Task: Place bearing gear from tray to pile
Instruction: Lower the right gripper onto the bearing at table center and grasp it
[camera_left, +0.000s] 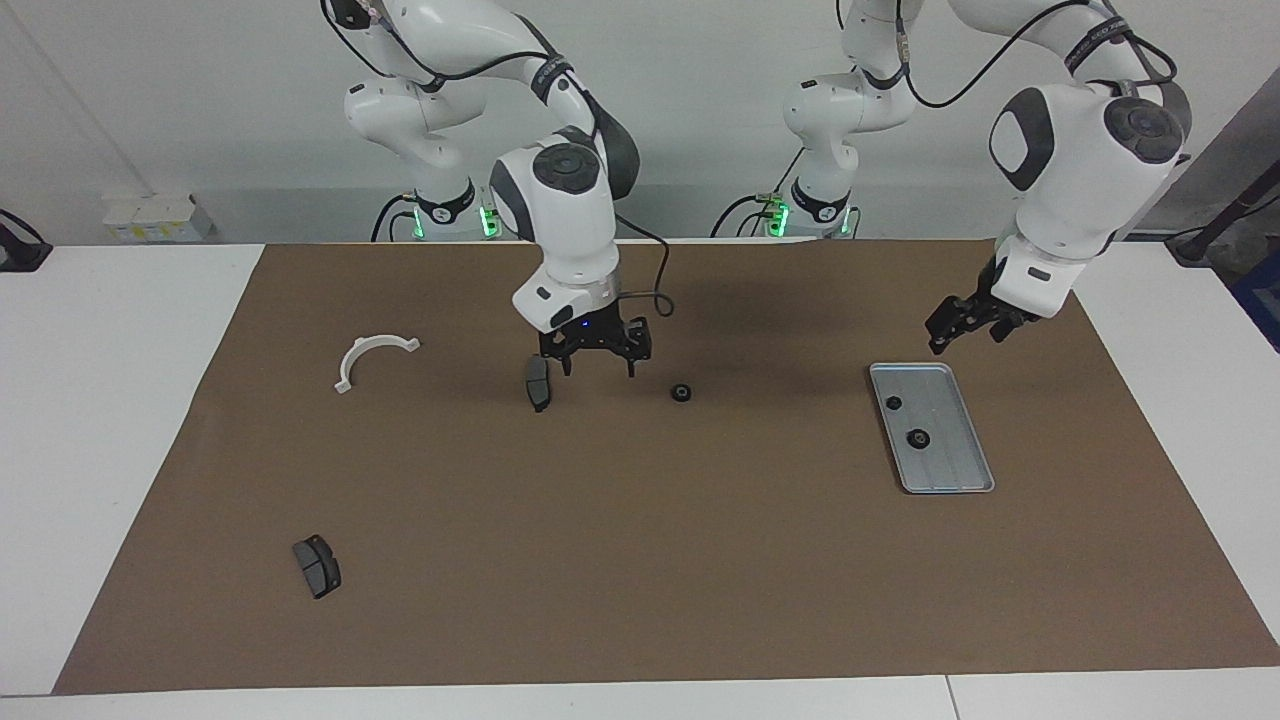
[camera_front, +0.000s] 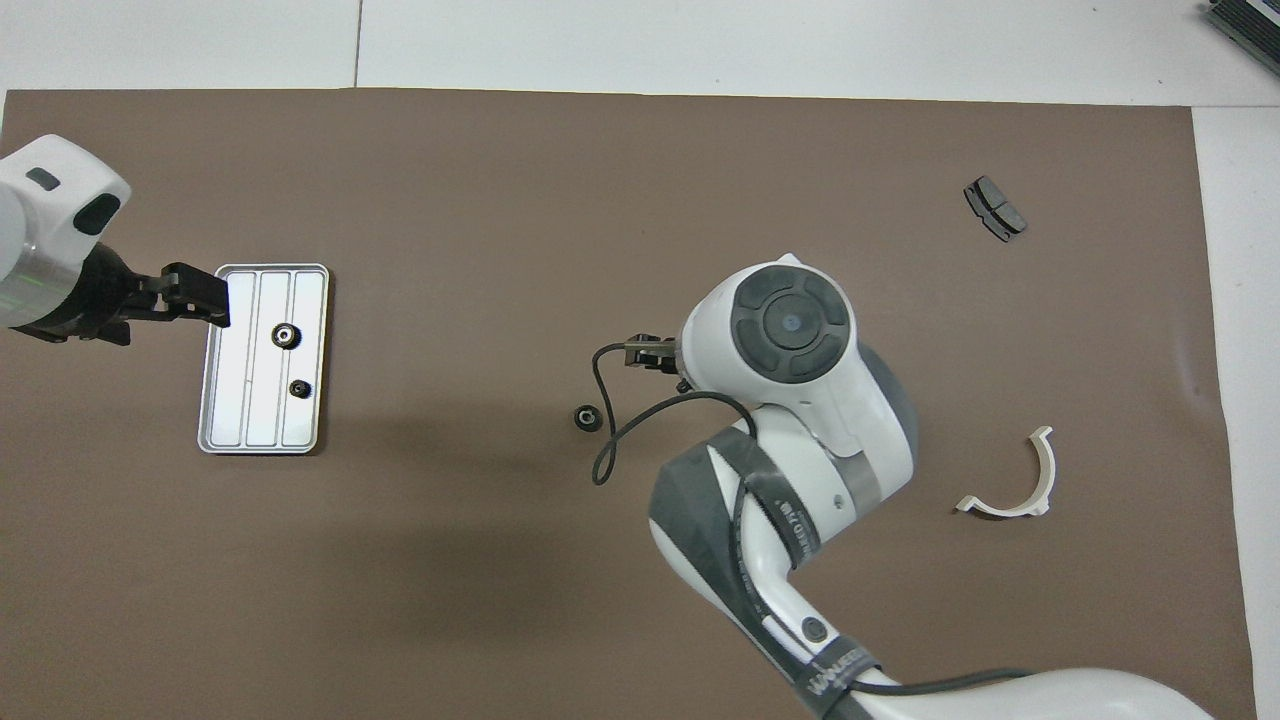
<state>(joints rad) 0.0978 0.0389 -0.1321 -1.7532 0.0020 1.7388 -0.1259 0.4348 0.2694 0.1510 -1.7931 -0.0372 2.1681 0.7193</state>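
left tool (camera_left: 962, 328) open, empty, above tray (camera_left: 955, 470) edge | right tool (camera_left: 598, 358) open, empty, over mat between pad (camera_left: 538, 382) and gear (camera_left: 681, 392)

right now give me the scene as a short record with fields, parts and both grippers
tray: on the mat toward the left arm's end, two small gears in it
gear on mat: lies alone, between the tray and the nearer pad
pads: one under the right gripper, one farthest from the robots
white bracket: toward the right arm's end
left gripper: open, empty, over the mat just short of the tray
right gripper: open, empty, over the mat beside the nearer pad
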